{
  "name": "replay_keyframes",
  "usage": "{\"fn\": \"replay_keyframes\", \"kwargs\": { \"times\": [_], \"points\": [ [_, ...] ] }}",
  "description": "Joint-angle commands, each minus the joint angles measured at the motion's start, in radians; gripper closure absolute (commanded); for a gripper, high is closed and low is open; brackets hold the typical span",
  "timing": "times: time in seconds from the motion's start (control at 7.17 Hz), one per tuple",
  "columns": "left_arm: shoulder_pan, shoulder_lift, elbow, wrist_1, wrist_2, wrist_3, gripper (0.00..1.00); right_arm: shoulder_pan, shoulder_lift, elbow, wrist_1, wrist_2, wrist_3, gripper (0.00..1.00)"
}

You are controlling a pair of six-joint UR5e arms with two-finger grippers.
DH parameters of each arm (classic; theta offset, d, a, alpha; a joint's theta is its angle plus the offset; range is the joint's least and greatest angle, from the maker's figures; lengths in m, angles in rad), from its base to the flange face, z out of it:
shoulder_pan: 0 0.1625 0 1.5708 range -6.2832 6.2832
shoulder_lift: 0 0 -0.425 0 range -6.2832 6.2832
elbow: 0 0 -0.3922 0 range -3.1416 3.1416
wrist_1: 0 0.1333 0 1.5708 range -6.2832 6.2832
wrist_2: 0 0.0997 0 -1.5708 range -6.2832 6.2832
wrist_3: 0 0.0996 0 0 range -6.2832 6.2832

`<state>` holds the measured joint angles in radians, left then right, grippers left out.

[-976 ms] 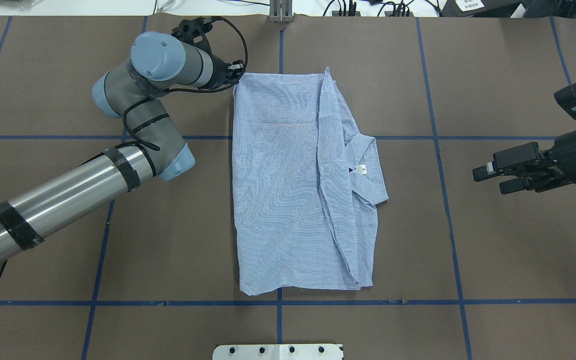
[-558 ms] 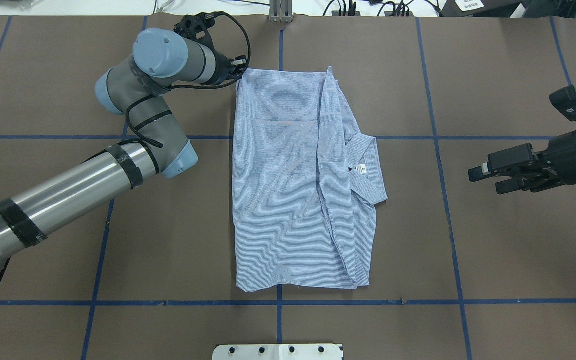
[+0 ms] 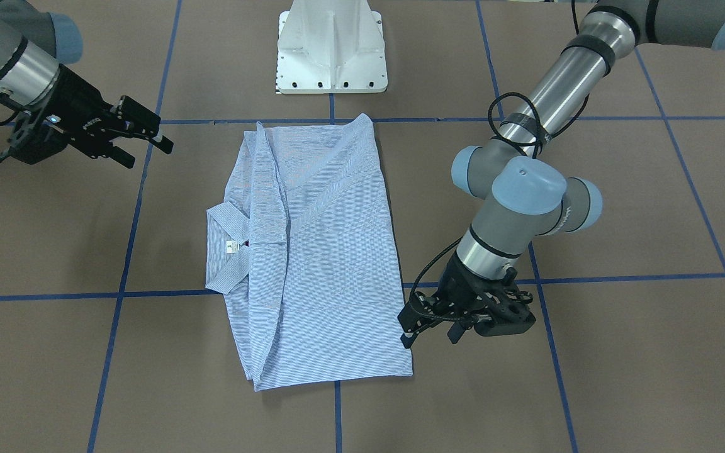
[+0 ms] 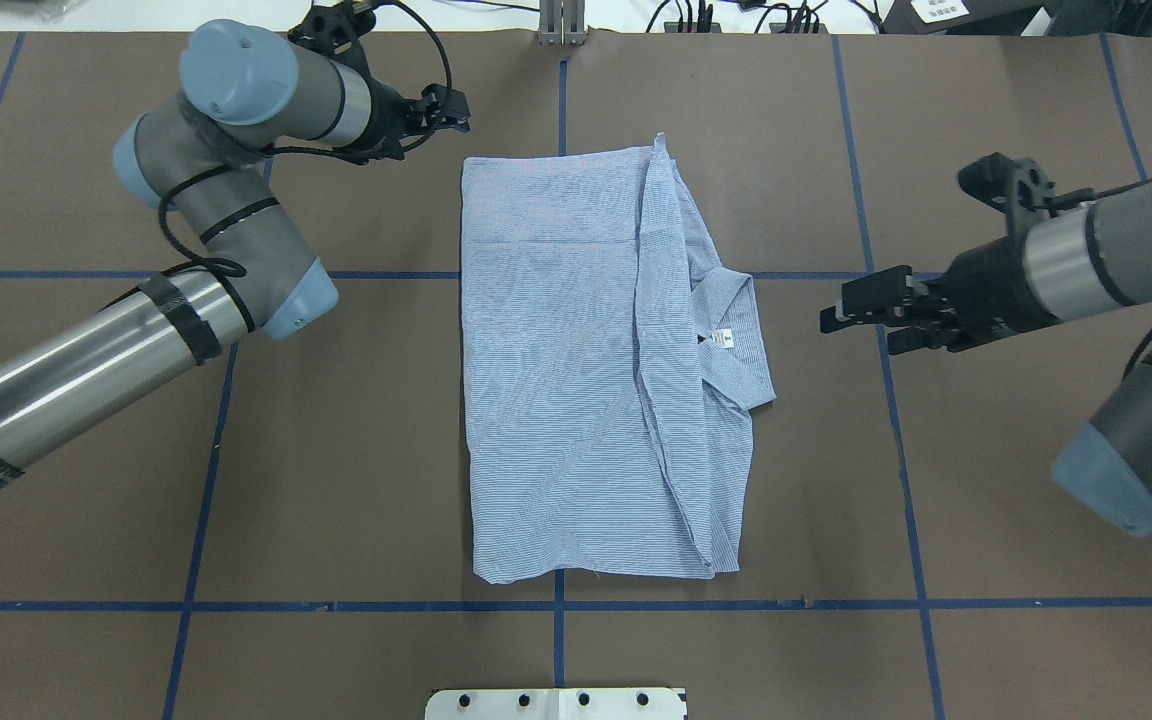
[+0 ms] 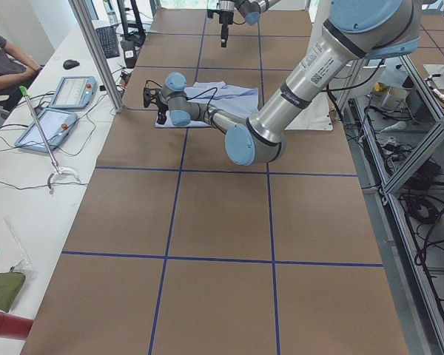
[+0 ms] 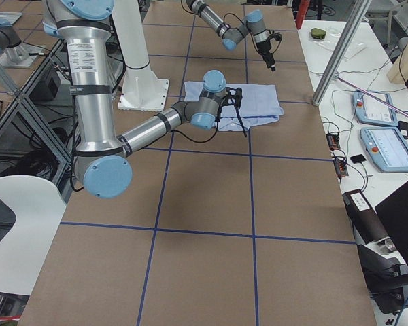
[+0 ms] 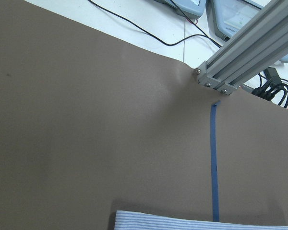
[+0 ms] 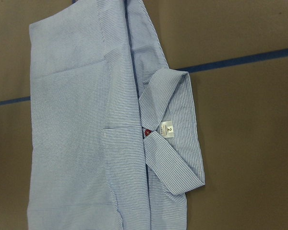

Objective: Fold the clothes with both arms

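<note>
The light blue-and-white striped shirt (image 4: 566, 380) lies flat on the brown table, folded into a tall rectangle. Its collar and white neck label (image 4: 723, 340) stick out on the right side. The shirt also shows in the front view (image 3: 325, 251) and the right wrist view (image 8: 77, 143). My left gripper (image 4: 451, 110) is open and empty, just off the shirt's far left corner and apart from it (image 3: 430, 336). My right gripper (image 4: 856, 334) is open and empty, hovering right of the collar with a gap between (image 3: 150, 157). The left wrist view shows only the shirt's edge (image 7: 182, 224).
The white pedestal base (image 3: 331, 50) stands at the robot's side of the table. An aluminium post (image 7: 245, 52) and cables sit at the far edge. Blue tape lines (image 4: 886, 400) cross the brown table. Tablets (image 5: 66, 92) lie on a side bench.
My left gripper has let go of the shirt's far left corner and pulled back to the left and far side. My right gripper has moved in toward the collar. The shirt lies flatter.
</note>
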<state>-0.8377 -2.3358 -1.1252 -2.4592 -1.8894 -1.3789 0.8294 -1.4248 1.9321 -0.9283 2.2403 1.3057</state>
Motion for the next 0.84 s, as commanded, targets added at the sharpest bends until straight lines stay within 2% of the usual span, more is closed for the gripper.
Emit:
{"fn": "replay_keyframes", "kwargs": {
  "times": [0.0,0.14,0.28,0.56,0.7],
  "points": [
    [-0.027,0.169,-0.214,0.080,-0.066,0.079,0.00,-0.115,0.165,-0.002,-0.301,-0.187,-0.115,0.00],
    [-0.035,0.241,-0.319,0.129,-0.066,0.124,0.00,-0.212,0.250,-0.010,-0.445,-0.329,-0.175,0.00],
    [-0.041,0.292,-0.394,0.176,-0.068,0.162,0.00,-0.263,0.339,-0.054,-0.559,-0.429,-0.233,0.00],
    [-0.043,0.326,-0.426,0.187,-0.068,0.185,0.00,-0.292,0.481,-0.250,-0.578,-0.479,-0.241,0.00],
    [-0.041,0.326,-0.426,0.187,-0.069,0.184,0.00,-0.294,0.491,-0.289,-0.580,-0.490,-0.261,0.00]
  ]
}}
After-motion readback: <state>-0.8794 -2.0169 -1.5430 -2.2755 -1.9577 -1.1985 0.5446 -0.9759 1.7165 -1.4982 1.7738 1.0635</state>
